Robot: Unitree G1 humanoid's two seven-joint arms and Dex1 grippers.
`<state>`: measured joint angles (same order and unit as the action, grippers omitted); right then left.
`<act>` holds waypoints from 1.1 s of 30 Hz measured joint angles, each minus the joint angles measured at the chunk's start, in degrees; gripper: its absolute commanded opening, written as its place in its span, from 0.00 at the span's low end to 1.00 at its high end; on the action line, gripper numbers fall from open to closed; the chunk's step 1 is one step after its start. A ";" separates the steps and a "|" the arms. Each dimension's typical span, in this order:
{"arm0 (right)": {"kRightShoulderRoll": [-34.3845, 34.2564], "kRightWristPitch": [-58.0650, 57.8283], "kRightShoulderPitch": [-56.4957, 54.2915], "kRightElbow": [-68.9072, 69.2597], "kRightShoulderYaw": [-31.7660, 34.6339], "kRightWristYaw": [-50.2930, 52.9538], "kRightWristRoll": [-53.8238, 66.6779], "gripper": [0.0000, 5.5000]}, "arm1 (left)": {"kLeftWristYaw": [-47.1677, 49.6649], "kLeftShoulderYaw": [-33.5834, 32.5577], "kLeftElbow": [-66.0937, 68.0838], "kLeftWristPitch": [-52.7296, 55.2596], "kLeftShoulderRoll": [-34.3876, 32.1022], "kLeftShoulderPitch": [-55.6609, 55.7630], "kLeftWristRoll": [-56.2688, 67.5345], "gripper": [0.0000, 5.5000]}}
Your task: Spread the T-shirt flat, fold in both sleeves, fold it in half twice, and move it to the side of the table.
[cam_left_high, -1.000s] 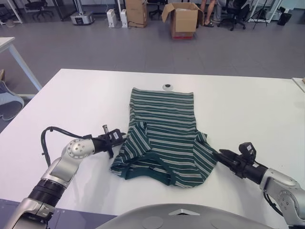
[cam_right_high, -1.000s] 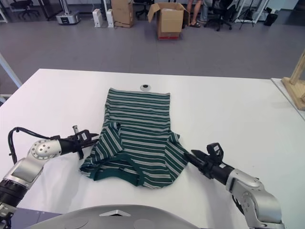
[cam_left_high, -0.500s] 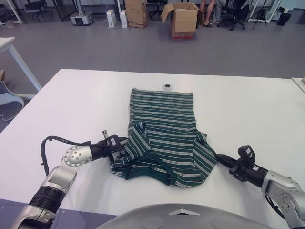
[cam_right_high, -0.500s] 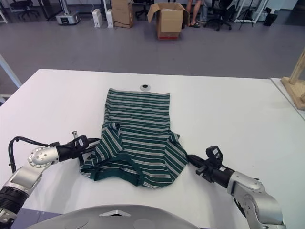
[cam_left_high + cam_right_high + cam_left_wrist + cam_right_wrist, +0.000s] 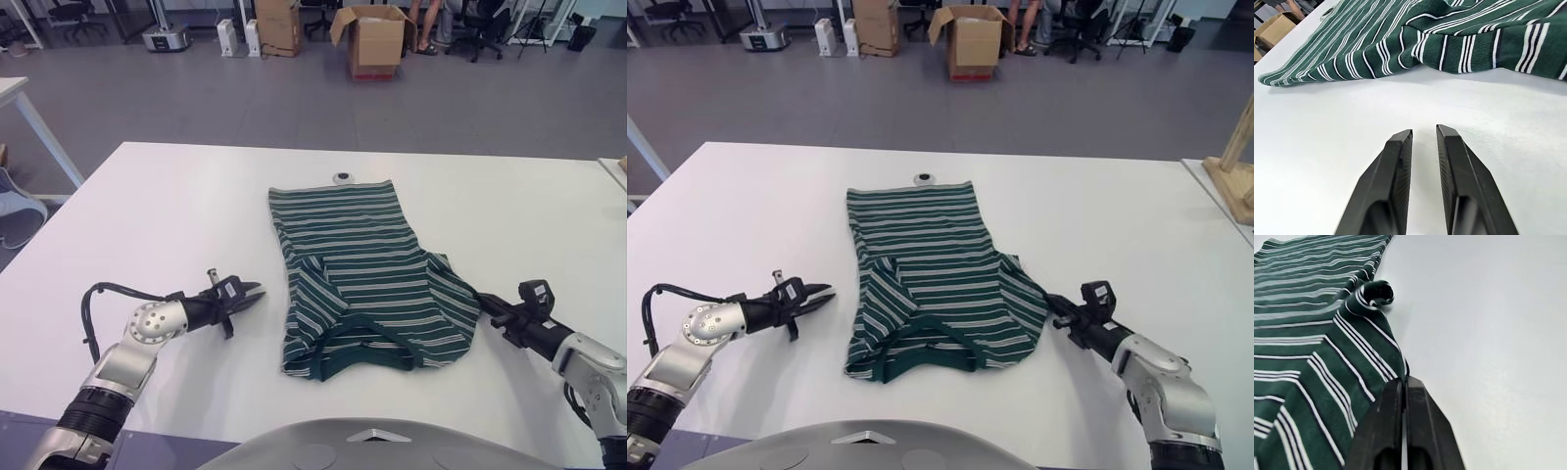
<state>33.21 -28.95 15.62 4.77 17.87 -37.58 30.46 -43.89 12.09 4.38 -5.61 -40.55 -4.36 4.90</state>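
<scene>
Your T-shirt (image 5: 362, 264) lies centre frame on the table (image 5: 147, 196), only the left sleeve seemingly folded in, both half-folds and the move aside undone, your right gripper (image 5: 1403, 382) pinching its lower-right edge, your left gripper (image 5: 1424, 133) narrowly parted, empty, lower left.

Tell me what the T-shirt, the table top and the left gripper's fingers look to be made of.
T-shirt: soft knit fabric, likely cotton jersey; it drapes, wrinkles and curls at the edge, matte green with white stripes.
Table: smooth white top, possibly laminate; even surface with a faint sheen.
Fingers of the left gripper: black and hard, probably moulded plastic; flat facets with a dull sheen.
</scene>
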 measured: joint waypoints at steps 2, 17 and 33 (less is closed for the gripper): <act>0.09 -1.39 -1.08 1.59 1.05 -0.43 1.51 0.01 | 0.01 -0.05 -1.48 0.58 -0.27 -0.93 -0.19 0.17; -5.15 -7.95 -6.19 11.92 -13.74 1.25 2.65 0.01 | -0.19 0.72 -1.30 -1.43 -0.95 -0.96 -1.02 0.17; 12.13 8.38 -12.30 3.42 -9.61 -5.15 -13.17 0.38 | -6.58 1.66 2.49 -18.33 -6.41 3.22 -6.56 0.28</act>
<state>45.35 -20.57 3.31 8.18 8.26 -42.74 17.28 -50.47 13.74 6.87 -23.93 -46.96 -1.14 -1.66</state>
